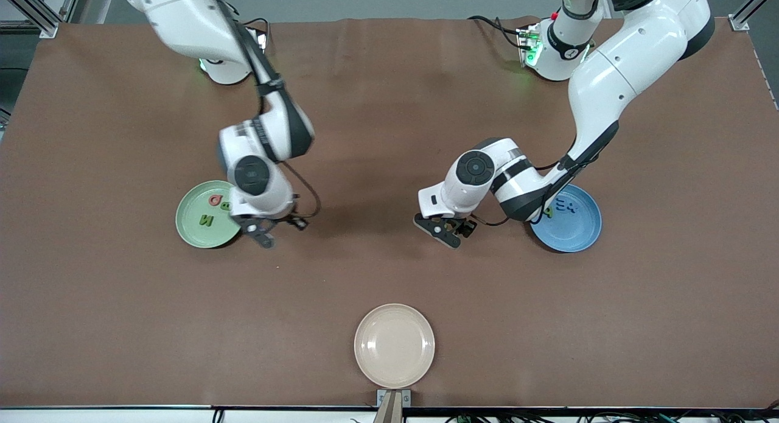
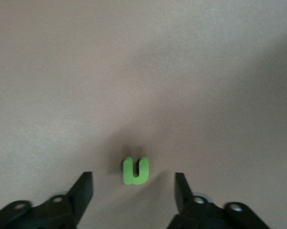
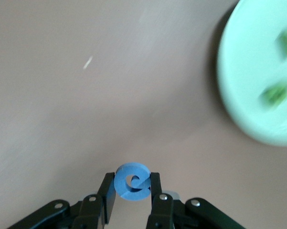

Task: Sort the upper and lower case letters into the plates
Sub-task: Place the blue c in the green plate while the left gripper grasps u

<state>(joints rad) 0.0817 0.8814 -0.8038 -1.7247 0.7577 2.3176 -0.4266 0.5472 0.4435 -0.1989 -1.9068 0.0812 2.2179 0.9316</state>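
The pale mint green plate (image 1: pixel 190 228) lies toward the right arm's end and holds a red letter (image 1: pixel 215 199) and two green letters (image 1: pixel 206 220). It also shows in the right wrist view (image 3: pixel 248 95). My right gripper (image 1: pixel 265 235) is over the table beside this plate, shut on a blue letter "e" (image 3: pixel 132 182) held between its fingers (image 3: pixel 132 179). The blue plate (image 1: pixel 575 231) lies toward the left arm's end with small letters (image 1: pixel 566 205) in it. My left gripper (image 1: pixel 447 231) is open (image 2: pixel 133 179) low over a green letter "u" (image 2: pixel 135 171) on the table.
A cream-beige plate (image 1: pixel 394 345) with nothing in it lies near the table's front edge in the middle. The left arm's forearm crosses over part of the blue plate.
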